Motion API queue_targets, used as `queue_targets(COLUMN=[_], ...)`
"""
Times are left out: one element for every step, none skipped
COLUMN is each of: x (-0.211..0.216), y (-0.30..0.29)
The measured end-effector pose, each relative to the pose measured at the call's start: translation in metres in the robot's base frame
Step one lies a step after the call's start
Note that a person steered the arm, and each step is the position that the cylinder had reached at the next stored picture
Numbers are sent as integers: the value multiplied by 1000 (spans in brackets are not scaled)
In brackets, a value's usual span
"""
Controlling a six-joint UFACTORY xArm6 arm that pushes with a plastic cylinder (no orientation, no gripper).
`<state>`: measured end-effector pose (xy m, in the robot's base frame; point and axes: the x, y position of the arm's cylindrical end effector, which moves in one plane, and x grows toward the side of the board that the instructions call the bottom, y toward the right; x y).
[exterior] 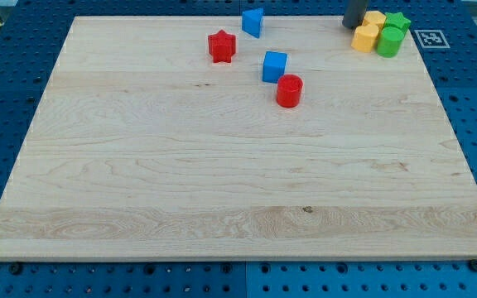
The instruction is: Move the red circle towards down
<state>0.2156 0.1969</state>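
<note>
Red circle (289, 90) sits on the wooden worktop (222, 182) in the upper middle of the view, just below and right of a blue cube (274, 66), close enough that they may be touching. A red star (221, 46) lies further left, and a blue wedge-like block (252, 22) near the view's top. At the top right, the dark rod's tip (354, 25) rests just left of a huddle of two yellow (365, 37) (374, 20) and two green blocks (390, 41) (398, 21). The tool is a bare rod, holding nothing, well apart from the red circle.
</note>
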Motion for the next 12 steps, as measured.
queue_targets(x=[0,0,15,74,119,120,158,211,214,184,164,189], y=[0,-24,-67,-93,-131,-151,-150,-120,-116,-113,-94,-69])
